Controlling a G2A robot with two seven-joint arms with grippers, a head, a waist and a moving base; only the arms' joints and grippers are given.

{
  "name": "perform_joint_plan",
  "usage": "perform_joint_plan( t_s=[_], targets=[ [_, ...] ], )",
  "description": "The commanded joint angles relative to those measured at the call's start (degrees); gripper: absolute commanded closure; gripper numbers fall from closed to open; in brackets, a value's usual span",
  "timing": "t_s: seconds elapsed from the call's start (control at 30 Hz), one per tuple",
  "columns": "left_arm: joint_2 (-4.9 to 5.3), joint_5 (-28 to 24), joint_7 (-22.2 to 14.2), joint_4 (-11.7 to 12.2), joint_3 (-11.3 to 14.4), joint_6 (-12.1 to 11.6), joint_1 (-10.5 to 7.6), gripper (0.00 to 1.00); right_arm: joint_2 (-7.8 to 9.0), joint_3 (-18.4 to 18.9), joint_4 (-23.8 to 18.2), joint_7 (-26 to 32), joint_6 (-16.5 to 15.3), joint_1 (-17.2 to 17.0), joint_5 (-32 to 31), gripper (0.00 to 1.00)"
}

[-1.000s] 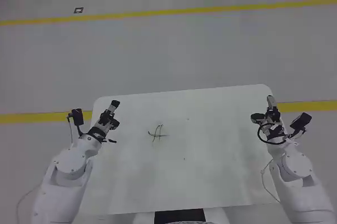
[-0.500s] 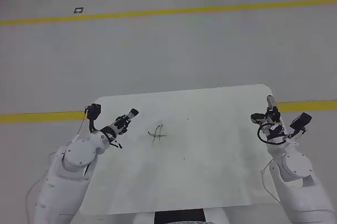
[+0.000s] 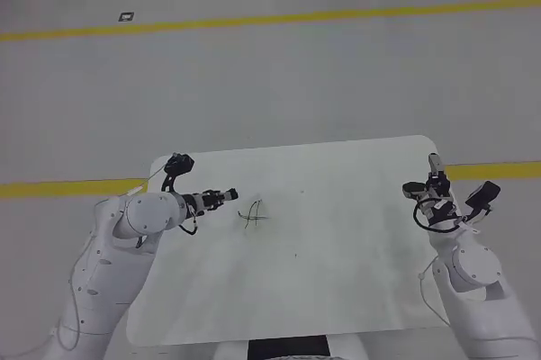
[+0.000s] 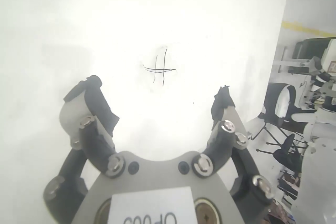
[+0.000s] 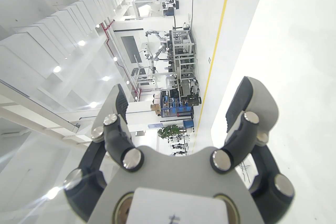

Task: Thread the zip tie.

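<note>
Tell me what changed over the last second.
The left gripper swung from the white table's left edge inward toward the thin black zip ties lying crossed near the table's middle. It now points at them, open, not touching. Nothing was grasped or released. The zip ties stayed put, and the right gripper stayed open at the table's right edge.
</note>
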Motion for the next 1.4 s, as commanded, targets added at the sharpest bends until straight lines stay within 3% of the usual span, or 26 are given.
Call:
perform_joint_plan(
  t_s=[0.0,0.03,0.1,0.23,0.27,0.43,0.77,0.83,0.9,1.0,1.17,1.23,1.37],
  targets=[
    [-0.03,0.1,-0.2,-0.5,0.5,-0.9,-0.05,0.00,0.00,0.0,0.0,0.0,0.0,0.0,0.0,0.00],
    [-0.05,0.4,-0.2,-0.3,1.5,-2.4,-0.23,0.00,0.00,0.0,0.0,0.0,0.0,0.0,0.0,0.00],
    [-0.12,2.1,-1.0,0.6,3.6,-4.0,-2.29,0.00,0.00,0.0,0.0,0.0,0.0,0.0,0.0,0.00],
    [-1.02,2.6,-3.8,3.8,10.1,-4.7,-8.58,0.00,0.00,0.0,0.0,0.0,0.0,0.0,0.0,0.00],
    [-1.43,3.0,-3.9,5.2,12.2,-4.2,-10.56,0.00,0.00,0.0,0.0,0.0,0.0,0.0,0.0,0.00],
    [-3.40,4.6,-4.7,11.2,21.2,-0.2,-16.52,0.00,0.00,0.0,0.0,0.0,0.0,0.0,0.0,0.00],
    [-3.40,4.6,-4.7,11.2,21.2,-0.2,-16.52,0.00,0.00,0.0,0.0,0.0,0.0,0.0,0.0,0.00],
    [-3.38,8.7,-5.0,11.2,23.0,-0.8,-17.09,0.00,0.00,0.0,0.0,0.0,0.0,0.0,0.0,0.00],
    [-3.73,12.0,-6.9,10.9,25.7,-0.4,-18.98,0.00,0.00,0.0,0.0,0.0,0.0,0.0,0.0,0.00],
    [-4.87,15.2,-11.5,13.1,29.9,0.0,-23.11,0.00,0.00,0.0,0.0,0.0,0.0,0.0,0.0,0.00],
    [-8.34,17.6,-16.7,19.5,36.1,0.0,-30.13,0.00,0.00,0.0,0.0,0.0,0.0,0.0,0.0,0.00],
    [-9.75,17.6,-18.3,21.5,37.5,0.0,-31.78,0.00,0.00,0.0,0.0,0.0,0.0,0.0,0.0,0.00],
    [-9.94,18.1,-18.3,21.9,37.7,0.0,-32.06,0.00,0.00,0.0,0.0,0.0,0.0,0.0,0.0,0.00]
  ],
)
